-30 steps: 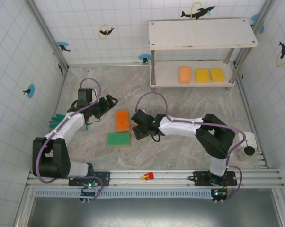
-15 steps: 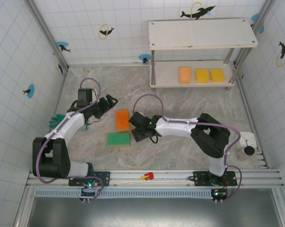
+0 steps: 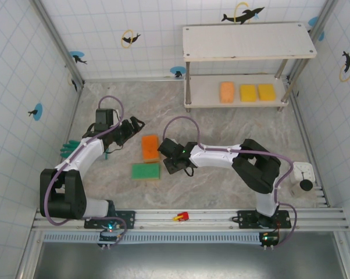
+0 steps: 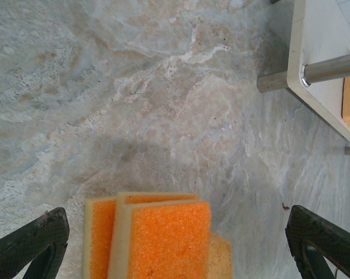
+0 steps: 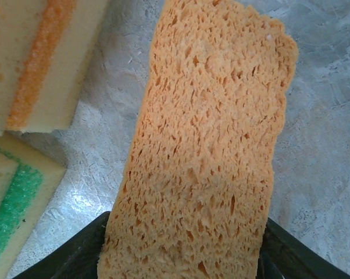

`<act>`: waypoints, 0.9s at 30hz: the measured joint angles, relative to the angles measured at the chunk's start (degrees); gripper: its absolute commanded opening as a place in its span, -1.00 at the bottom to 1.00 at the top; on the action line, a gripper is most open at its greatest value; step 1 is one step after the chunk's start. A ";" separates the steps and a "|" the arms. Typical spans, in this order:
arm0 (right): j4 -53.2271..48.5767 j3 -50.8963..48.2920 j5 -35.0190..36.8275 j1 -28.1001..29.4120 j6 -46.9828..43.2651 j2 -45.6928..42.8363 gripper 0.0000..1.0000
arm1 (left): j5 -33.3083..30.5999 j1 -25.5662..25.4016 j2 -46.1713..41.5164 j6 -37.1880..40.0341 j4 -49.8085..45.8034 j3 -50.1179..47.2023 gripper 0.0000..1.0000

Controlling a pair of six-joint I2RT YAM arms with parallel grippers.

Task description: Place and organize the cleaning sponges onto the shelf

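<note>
On the worktop (image 3: 233, 133) left of the shelf (image 3: 247, 42), the right tool (image 3: 174, 164) sat low over a pale sponge (image 5: 204, 145). In its wrist view the sponge ran lengthwise straight out from between the fingers (image 5: 76, 256), leaning slightly right, and filled the gap from one finger to the other. Whether it was clamped, I could not tell. Just beside it lay an orange sponge (image 3: 150, 147), long axis running near to far, and a green sponge (image 3: 146, 171), long axis running left to right. The left tool (image 3: 130, 126) hung released, fingers wide, nothing between them. On the shelf's lower board (image 3: 204, 96), three sponges (image 3: 247, 92) lay in a row: one orange, two yellow.
</note>
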 measured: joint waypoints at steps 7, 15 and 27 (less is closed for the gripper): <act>0.04 0.00 0.44 -0.09 0.00 0.00 0.04 | 0.00 0.00 0.00 0.00 0.07 -0.26 0.95; 0.85 -0.28 0.46 -1.25 0.07 -0.07 -0.03 | 0.00 0.00 0.35 0.00 0.04 -0.76 0.95; 2.69 -5.31 1.70 -5.90 0.42 -4.17 -0.05 | 0.02 0.00 0.87 0.00 0.09 -0.76 0.95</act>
